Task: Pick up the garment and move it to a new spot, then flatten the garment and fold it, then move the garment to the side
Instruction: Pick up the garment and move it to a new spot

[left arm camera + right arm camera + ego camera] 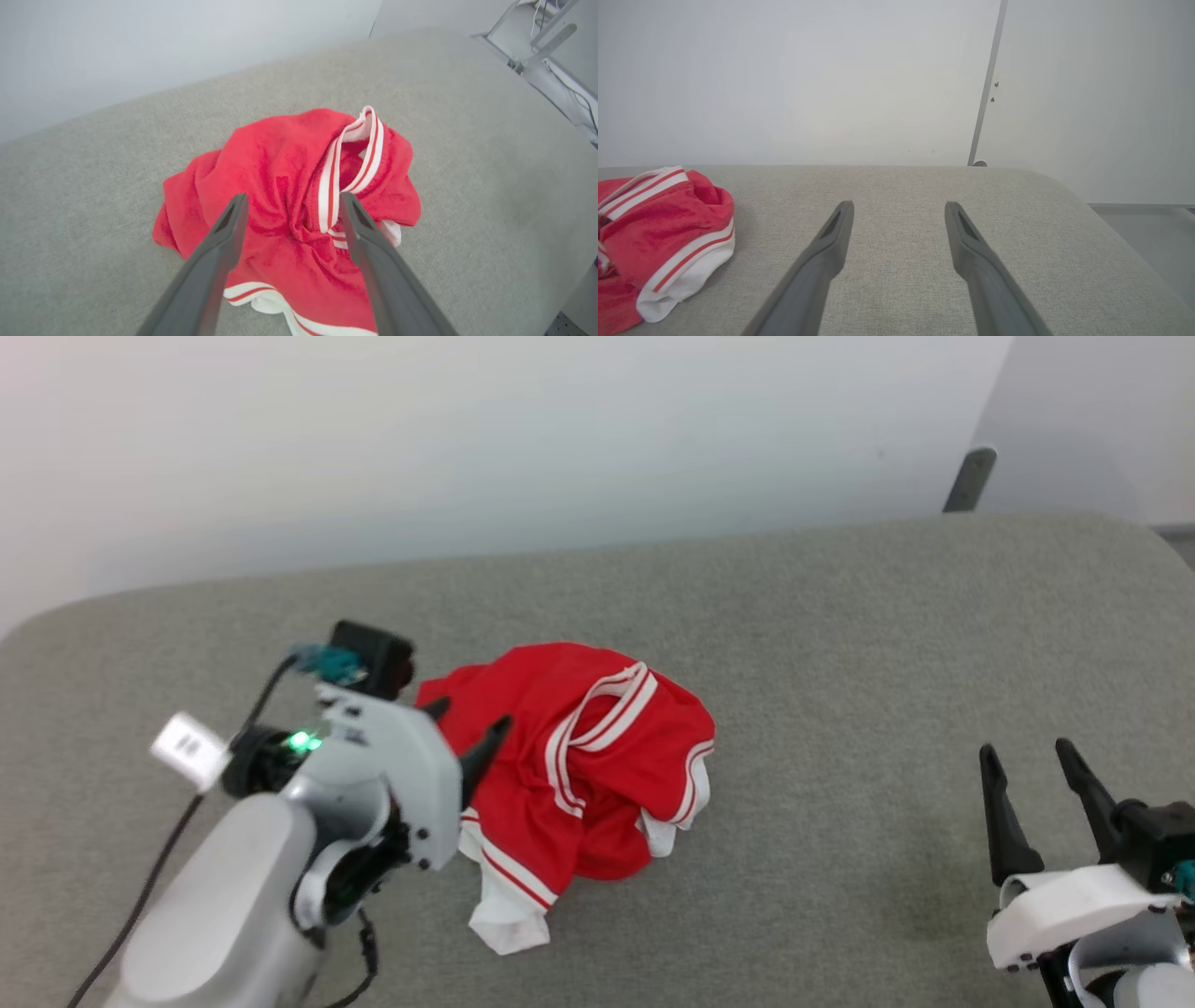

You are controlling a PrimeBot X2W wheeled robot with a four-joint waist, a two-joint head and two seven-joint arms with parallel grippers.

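in the head view, a red soft-fabric t-shirt with white short sleeves and red-white striped trim, the garment (597,756), lies crumpled in a heap on the grey fabric-covered table with rounded corners (840,644), a little left of the middle. its striped neckline faces up, and a white sleeve edge sticks out toward the near side. the left gripper (470,719) sits at the heap's left side with its two dark fingers pointing over the red cloth. they are spread apart with no cloth pinched between them, and i cannot tell whether the tips touch the fabric. a small green light (301,742) glows on that wrist. the right gripper (1025,751) is at the lower right, well apart from the garment, with its fingers spread and nothing between them.

in the left wrist view, the left gripper (294,198) has its fingers standing wide apart and holding nothing. the garment (275,177) is bunched on the table (490,163) beyond and beneath them. the neckline loop rises just past the right-hand fingertip, and a white band with a red stripe shows near the bottom edge.

in the right wrist view, the right gripper (900,205) has its fingers parted over the bare table (901,186), empty. the garment (658,224) is at the far left edge, with the white striped band facing the camera and a white wall (808,79) behind.
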